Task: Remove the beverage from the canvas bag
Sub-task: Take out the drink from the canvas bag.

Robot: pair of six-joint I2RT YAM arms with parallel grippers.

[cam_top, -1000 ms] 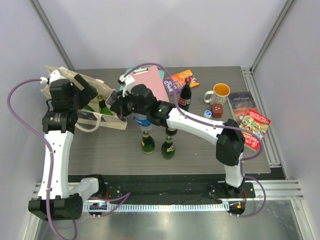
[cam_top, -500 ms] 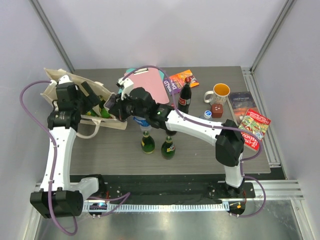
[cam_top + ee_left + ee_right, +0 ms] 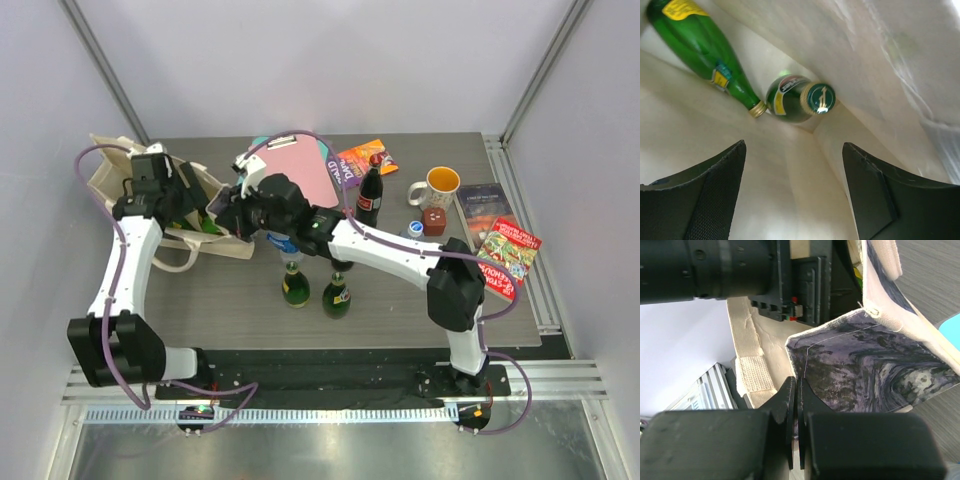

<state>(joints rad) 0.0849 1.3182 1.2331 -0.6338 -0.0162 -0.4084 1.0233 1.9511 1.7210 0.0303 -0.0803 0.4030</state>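
Note:
The cream canvas bag (image 3: 120, 185) lies at the table's far left with its mouth facing up. Inside it, the left wrist view shows two green glass beverage bottles: one lies slanted at the upper left (image 3: 692, 47), the other points its green cap at the camera (image 3: 799, 98). My left gripper (image 3: 794, 146) is inside the bag, open, a short way short of the bottles with nothing between its fingers. My right gripper (image 3: 797, 386) is shut on the bag's rim beside the dark print (image 3: 880, 370), holding the mouth up.
On the table stand two green bottles (image 3: 295, 286) (image 3: 337, 296), a clear water bottle (image 3: 288, 246) and a cola bottle (image 3: 370, 192). Behind and to the right are a pink clipboard (image 3: 305, 165), a mug (image 3: 440, 185), a brown cube (image 3: 432, 221) and books (image 3: 508, 255).
My left arm has swung down and to the right, pushing its gripper deeper into the bag's mouth, and its jaws have narrowed somewhat. The right gripper has kept its hold on the rim.

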